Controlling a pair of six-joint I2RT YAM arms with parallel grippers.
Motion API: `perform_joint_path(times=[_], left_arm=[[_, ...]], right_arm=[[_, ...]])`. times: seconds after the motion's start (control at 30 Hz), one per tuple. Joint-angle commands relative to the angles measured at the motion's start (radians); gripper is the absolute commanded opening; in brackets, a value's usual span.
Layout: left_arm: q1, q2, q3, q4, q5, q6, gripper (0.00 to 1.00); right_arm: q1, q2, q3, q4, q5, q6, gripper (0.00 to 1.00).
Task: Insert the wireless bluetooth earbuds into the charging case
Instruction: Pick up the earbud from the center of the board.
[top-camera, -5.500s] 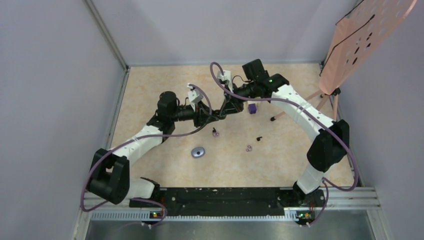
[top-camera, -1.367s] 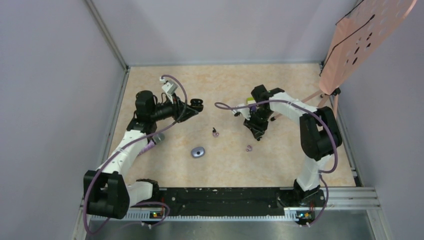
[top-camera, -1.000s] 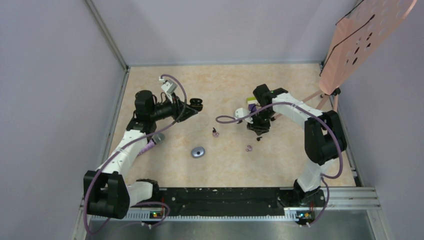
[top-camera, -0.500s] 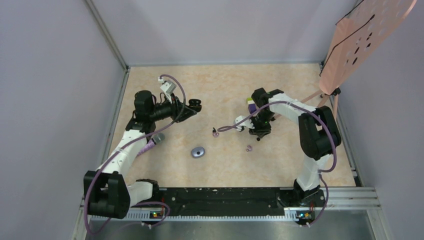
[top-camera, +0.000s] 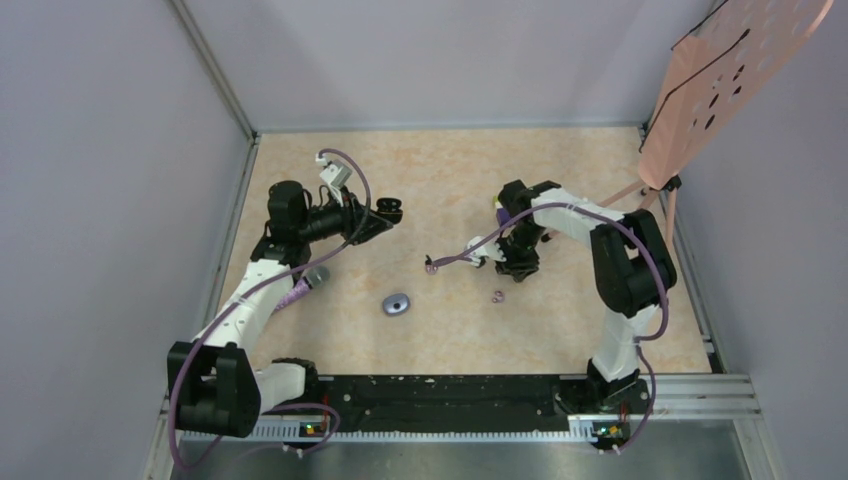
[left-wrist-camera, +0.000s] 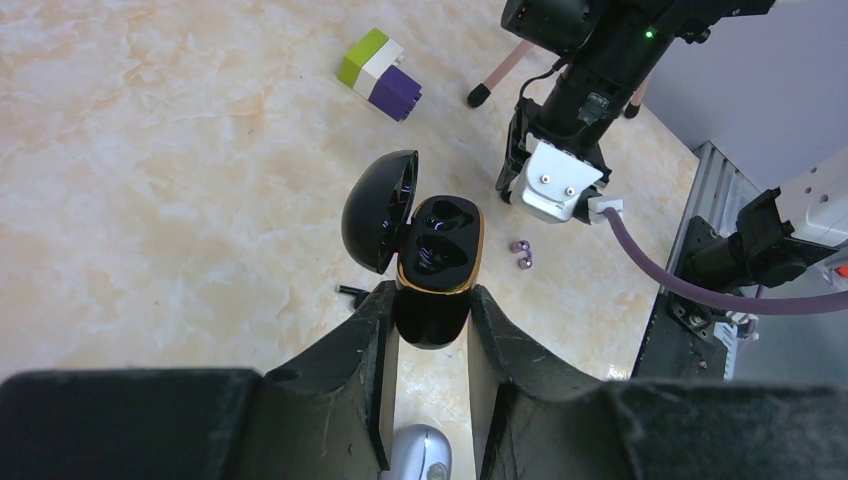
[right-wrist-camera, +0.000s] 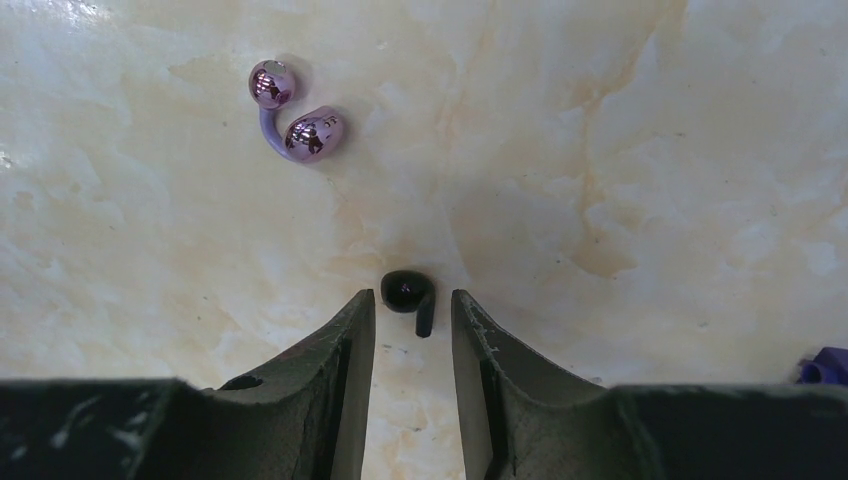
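Two arms in the overhead view. The left tool (top-camera: 380, 216) is clamped on the open charging case (top-camera: 392, 209), and the right tool (top-camera: 520, 266) points down at the surface (top-camera: 560, 330), well apart from the left one. One purple earbud (top-camera: 498, 296) lies near the right tool, on its base side. A stemmed earbud (top-camera: 431, 265) sits off to that tool's left, between the two tools.

Left wrist view: both fingers pinch the case by its lower body, up off the surface, with the lid flipped open to the left. A green-and-purple block (left-wrist-camera: 380, 78) lies well beyond the fingertips.

Right wrist view: the right tool's jaws are parted and straddle the black earbud (right-wrist-camera: 408, 293), which lies on the surface right between the fingertips with a sliver of gap on each side. The purple earbud is past the tips, off to the left.
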Motion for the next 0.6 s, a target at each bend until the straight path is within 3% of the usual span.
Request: perform_joint_path(times=[0.0, 0.57], left_arm=[[0.006, -0.029, 0.02, 0.027, -0.007, 0.008, 0.0], [0.008, -0.034, -0.002, 0.031, -0.011, 0.007, 0.0]], right_arm=[[0.011, 0.021, 0.018, -0.012, -0.037, 0.007, 0.33], [0.027, 0.021, -0.025, 0.009, -0.032, 0.047, 0.24]])
